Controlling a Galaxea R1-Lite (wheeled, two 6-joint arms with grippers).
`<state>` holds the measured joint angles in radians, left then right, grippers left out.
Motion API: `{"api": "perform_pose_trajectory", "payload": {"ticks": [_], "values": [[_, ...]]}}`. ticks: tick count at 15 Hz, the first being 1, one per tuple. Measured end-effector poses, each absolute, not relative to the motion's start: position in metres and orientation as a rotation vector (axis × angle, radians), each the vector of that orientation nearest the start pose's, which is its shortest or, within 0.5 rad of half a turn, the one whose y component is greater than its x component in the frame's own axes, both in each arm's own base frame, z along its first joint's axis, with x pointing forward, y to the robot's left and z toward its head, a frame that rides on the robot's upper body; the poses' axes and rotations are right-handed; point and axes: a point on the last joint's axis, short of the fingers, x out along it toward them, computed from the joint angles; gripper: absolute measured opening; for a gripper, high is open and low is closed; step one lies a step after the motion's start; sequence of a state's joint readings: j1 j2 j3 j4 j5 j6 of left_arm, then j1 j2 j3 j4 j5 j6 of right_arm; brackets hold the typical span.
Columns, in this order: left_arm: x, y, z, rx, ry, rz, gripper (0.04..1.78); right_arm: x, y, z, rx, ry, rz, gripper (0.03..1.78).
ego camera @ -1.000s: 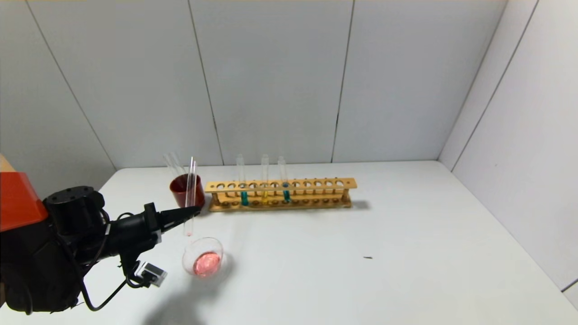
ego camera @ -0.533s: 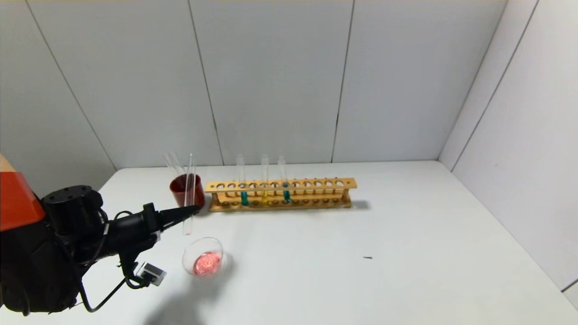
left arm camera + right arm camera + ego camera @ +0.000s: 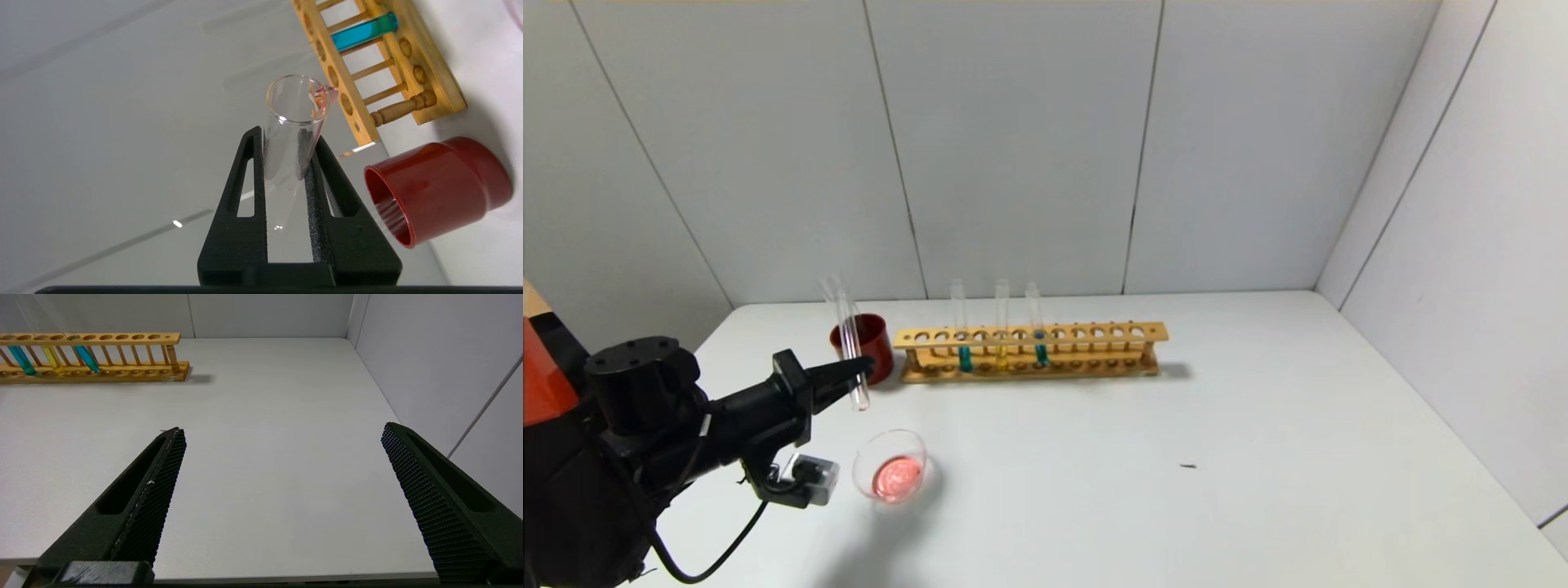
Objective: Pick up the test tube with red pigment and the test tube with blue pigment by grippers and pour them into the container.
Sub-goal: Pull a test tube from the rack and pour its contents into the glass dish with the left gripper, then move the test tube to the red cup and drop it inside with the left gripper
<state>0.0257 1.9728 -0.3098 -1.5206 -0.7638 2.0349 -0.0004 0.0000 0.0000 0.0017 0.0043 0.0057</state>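
Observation:
My left gripper is shut on a clear test tube with only red traces at its rim. It holds the tube tilted, above the table, between the dark red cup and the round glass container. The container holds red liquid. In the left wrist view the fingers clamp the tube mid-length. Two test tubes with blue liquid stand in the wooden rack. My right gripper is open and empty over bare table, out of the head view.
A yellow-liquid tube stands between the blue ones in the rack. A clear glass piece leans out of the red cup, which also shows in the left wrist view. Walls close the back and right.
The left gripper has kept the tube in about the same place between the red cup and the container. The tube went from upright to tilted. The gripper has rolled.

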Motion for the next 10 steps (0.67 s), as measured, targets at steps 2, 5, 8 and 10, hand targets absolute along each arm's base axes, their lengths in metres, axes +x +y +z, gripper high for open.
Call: {"api": "perform_pose_trajectory", "payload": {"ticks": [2, 5, 8, 10], "values": [[0.267, -0.023, 0.098, 1.776, -0.519, -0.501, 0.33, -0.023, 0.000, 0.075, 0.006, 0.002, 0.004, 1.75], [0.256, -0.048, 0.127, 1.632, -0.363, -0.288, 0.33, -0.023, 0.000, 0.075, 0.006, 0.002, 0.004, 1.75], [0.245, -0.068, 0.145, 1.431, -0.199, -0.060, 0.33, -0.023, 0.000, 0.075, 0.006, 0.002, 0.004, 1.75], [0.242, -0.077, 0.152, 1.242, -0.105, 0.088, 0.33, -0.023, 0.000, 0.075, 0.006, 0.002, 0.004, 1.75]]}}
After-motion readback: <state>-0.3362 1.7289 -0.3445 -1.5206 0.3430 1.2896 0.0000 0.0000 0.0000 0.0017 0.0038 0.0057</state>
